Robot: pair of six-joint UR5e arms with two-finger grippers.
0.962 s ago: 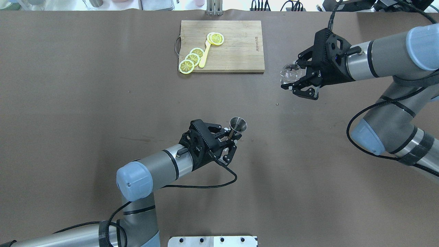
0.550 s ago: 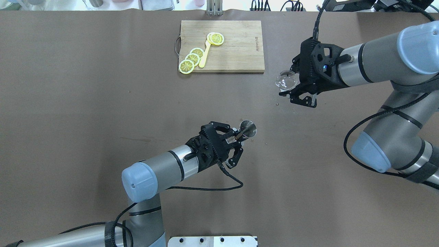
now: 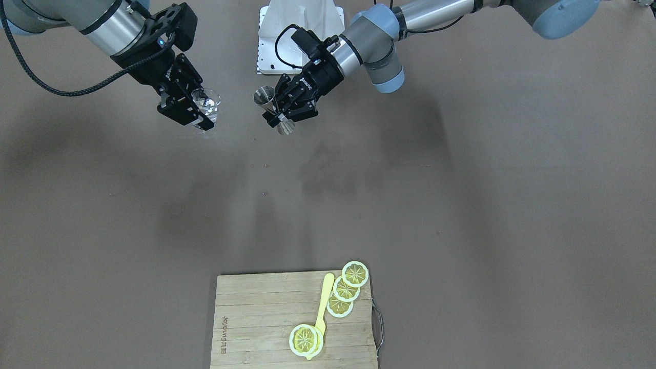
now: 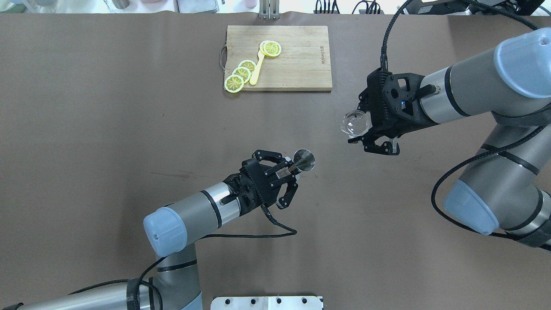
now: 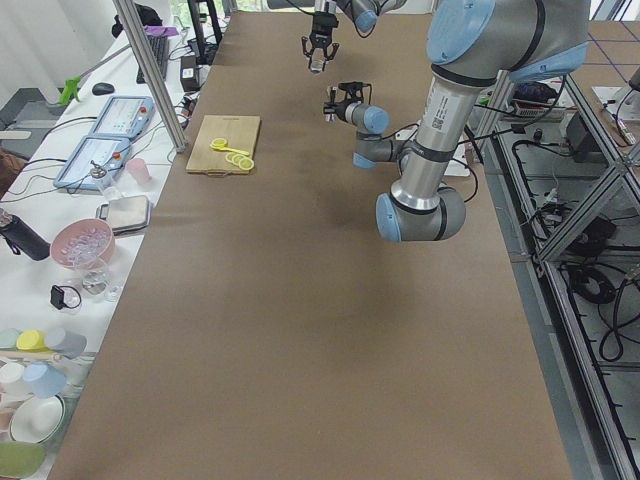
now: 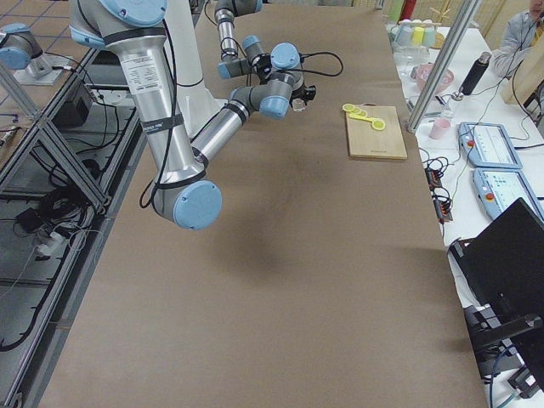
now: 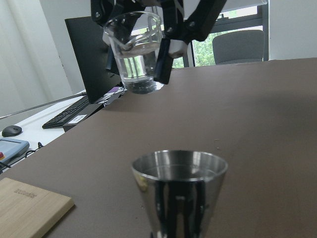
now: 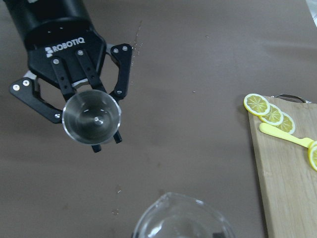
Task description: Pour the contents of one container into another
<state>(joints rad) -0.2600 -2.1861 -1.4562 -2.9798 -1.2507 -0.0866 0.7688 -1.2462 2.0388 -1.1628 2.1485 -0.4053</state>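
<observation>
Well, jigger [image 4: 304, 158] upright (mouth up).

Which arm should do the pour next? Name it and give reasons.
Right. Its end effector holds the glass cup, with liquid inside, higher than the jigger but not yet over it; the left end effector just holds the jigger upright, mouth up.

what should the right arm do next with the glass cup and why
Probably carry the glass cup sideways toward the jigger before tilting. The right gripper holds it upright with clear liquid inside, off to one side of the jigger's open mouth, which the left gripper holds facing up.
</observation>
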